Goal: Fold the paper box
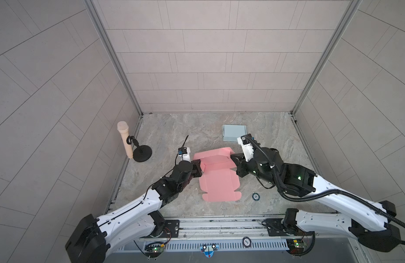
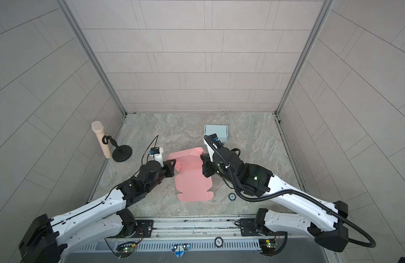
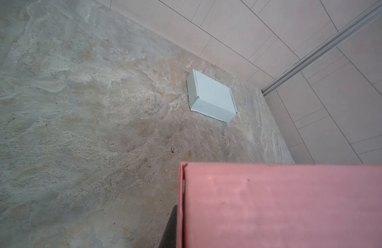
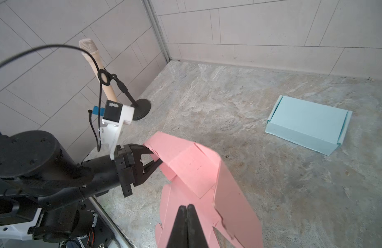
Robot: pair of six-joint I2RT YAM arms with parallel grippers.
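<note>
In both top views your pink paper box lies mid-table, mostly flat, with only its far walls raised, so most folds remain. The left wrist view shows pink card close up, with the table, walls and blue box beyond. In the right wrist view, the left gripper is clamped on a side flap. The right gripper has its tips together against the card, but you cannot tell whether it pinches any.

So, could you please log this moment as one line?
fold: unfinished | left gripper: shut on pink box blank, left flap | right gripper: shut at its right edge, grip unclear | blue box: folded, apart
</note>
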